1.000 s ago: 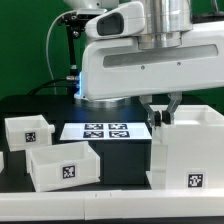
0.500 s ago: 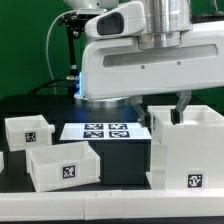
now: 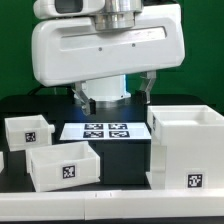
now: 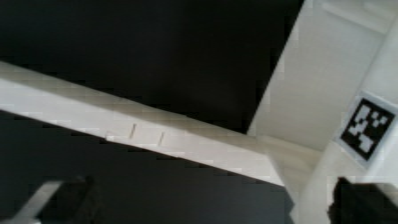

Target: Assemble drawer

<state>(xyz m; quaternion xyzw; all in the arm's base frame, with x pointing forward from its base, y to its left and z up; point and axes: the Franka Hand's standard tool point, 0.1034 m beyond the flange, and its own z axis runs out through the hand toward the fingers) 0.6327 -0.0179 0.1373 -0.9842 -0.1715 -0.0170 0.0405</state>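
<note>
The tall white drawer casing (image 3: 186, 150) stands at the exterior view's right, open at the top, with a marker on its front. Two shallow white trays, one (image 3: 28, 130) behind the other (image 3: 64, 166), sit at the exterior view's left, each with a marker. My gripper (image 3: 116, 100) hangs open and empty above the table in front of the marker board (image 3: 105, 130), to the left of the casing and clear of it. In the wrist view the fingers (image 4: 356, 204) stand wide apart with nothing between them; a white casing wall with a marker (image 4: 365, 128) and a white edge (image 4: 143, 125) show.
The table top is black. A small white part (image 3: 2, 160) shows at the exterior view's left edge. The arm's large white body (image 3: 105, 50) fills the upper part of the exterior view and hides what lies behind it.
My gripper has left the casing's left wall and risen, moving toward the exterior view's left. The casing and both trays have not moved.
</note>
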